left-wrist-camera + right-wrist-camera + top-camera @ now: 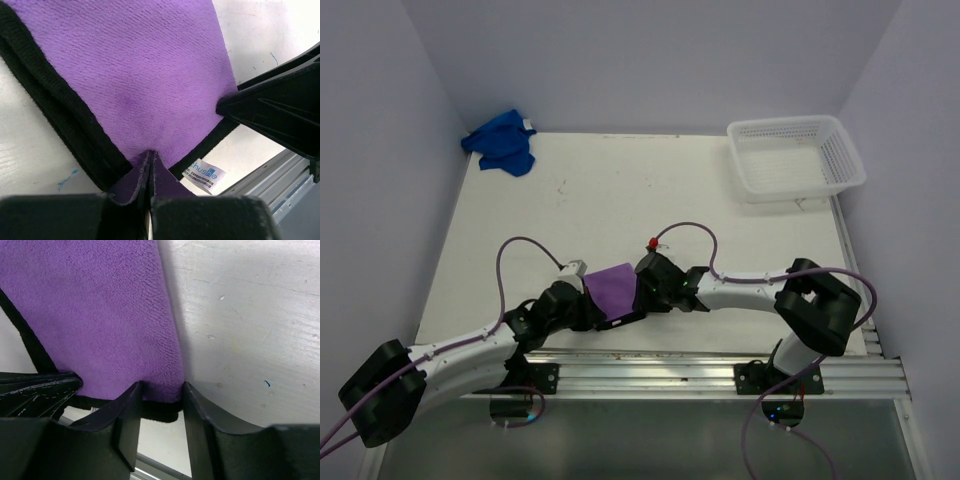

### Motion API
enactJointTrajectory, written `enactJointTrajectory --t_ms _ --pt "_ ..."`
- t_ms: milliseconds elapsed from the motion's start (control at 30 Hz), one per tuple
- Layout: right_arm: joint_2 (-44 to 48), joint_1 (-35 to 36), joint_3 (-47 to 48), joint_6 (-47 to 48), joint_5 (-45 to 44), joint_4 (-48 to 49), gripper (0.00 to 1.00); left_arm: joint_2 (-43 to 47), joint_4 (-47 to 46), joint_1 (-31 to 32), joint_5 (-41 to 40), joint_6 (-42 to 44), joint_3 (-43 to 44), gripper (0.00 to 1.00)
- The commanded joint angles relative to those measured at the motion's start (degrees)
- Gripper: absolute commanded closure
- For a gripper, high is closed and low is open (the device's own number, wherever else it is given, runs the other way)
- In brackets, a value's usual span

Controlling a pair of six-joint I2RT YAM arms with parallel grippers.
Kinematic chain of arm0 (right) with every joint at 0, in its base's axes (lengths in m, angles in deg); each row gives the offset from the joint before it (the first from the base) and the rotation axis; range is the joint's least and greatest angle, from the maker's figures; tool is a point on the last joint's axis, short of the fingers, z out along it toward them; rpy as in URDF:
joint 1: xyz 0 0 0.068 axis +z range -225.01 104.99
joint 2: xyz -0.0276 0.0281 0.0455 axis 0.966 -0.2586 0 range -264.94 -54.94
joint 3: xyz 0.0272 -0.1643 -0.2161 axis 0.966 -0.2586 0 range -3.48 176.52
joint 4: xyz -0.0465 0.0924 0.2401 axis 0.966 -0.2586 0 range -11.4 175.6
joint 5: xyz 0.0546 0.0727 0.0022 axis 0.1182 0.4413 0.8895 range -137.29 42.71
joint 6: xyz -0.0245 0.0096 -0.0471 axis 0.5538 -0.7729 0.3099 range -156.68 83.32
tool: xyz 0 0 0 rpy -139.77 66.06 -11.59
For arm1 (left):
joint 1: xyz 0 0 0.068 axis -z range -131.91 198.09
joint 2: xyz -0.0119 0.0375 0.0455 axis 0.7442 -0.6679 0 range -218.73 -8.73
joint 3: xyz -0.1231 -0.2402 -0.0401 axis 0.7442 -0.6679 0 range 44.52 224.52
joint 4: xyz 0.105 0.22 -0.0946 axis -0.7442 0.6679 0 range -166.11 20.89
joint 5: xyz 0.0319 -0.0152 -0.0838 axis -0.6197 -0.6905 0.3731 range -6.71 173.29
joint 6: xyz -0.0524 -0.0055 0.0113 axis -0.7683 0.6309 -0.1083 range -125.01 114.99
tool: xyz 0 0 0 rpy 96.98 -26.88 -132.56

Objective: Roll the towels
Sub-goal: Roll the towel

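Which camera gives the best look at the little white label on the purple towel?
The left wrist view: the label lies below the purple towel hem, print visible but too small to read. The top and right wrist views don't show it clearly.

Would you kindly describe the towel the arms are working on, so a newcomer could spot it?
Look at the near edge of the white table, just ahead of the arm bases. Between the two tools lies the purple towel, black-edged and folded, unlike the blue towel crumpled in the far-left corner.
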Motion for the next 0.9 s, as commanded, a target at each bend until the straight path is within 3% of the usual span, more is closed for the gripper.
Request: enactJointTrajectory --t_ms 0,200,400,700,867 --pt "-1.3 -0.1 -2.0 -1.3 -0.5 0.5 0.60 -1.3 3.3 0.3 -2.1 0.4 0.1 1.00" --pt "-2.2 0.1 -1.5 0.0 -0.1 -0.6 0.79 -1.9 2.7 0.4 -2.3 0.7 0.4 1.00" --pt "-0.3 0.5 1.4 4.8 -5.5 -6.6 0.99 -3.8 2.7 0.3 -3.0 1.6 3.0 1.00" --pt "2.5 1.4 7.7 13.9 -13.9 -17.6 1.00 -7.2 3.2 0.3 -3.4 3.0 11.9 0.99" --pt "3.3 1.4 9.6 18.0 -17.0 -20.3 1.00 -8.9 3.0 0.3 -4.1 3.7 16.6 0.92"
